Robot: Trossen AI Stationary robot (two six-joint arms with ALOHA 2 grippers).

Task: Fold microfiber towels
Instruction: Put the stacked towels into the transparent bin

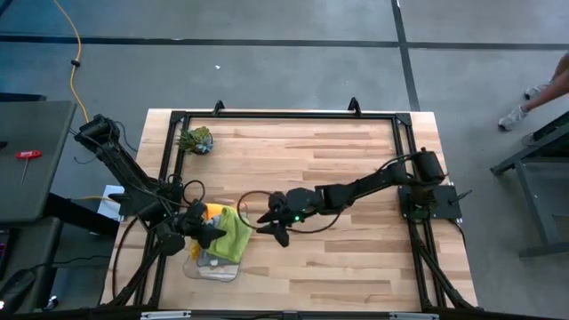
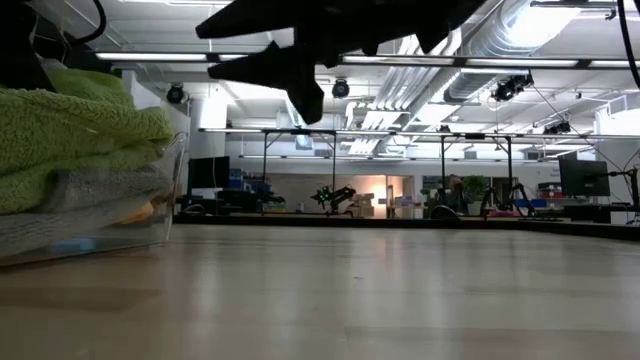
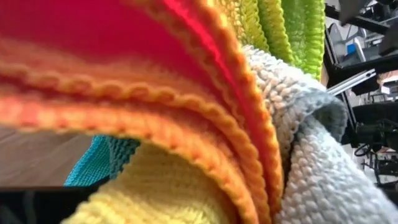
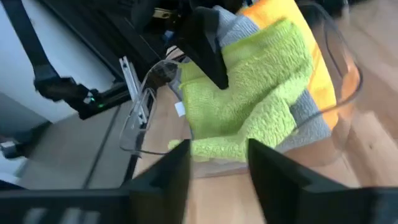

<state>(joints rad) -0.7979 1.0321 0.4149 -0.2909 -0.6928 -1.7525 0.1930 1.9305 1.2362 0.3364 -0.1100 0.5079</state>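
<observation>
A clear plastic bin [image 1: 210, 269] near the table's front left holds the microfiber towels in a heap. The lime green towel [image 4: 255, 93] lies on top, over the grey [image 4: 311, 124] and orange [image 4: 280, 12] ones. The left wrist view is filled by orange [image 3: 155, 93], yellow [image 3: 161, 193], teal [image 3: 99, 162] and grey [image 3: 317, 162] cloth. My left gripper [image 1: 203, 233] sits at the bin's far-left side, against the heap. My right gripper [image 4: 217, 168] hovers open just right of the bin, above the table, pointing at the lime towel's edge.
A small spiky green plant [image 1: 196, 140] stands at the table's far left. Bare wood spreads over the middle and right of the table [image 1: 356, 178]. A black frame [image 1: 293, 116] runs round the table's edge. A person's leg [image 1: 533, 98] shows on the floor beyond the far right.
</observation>
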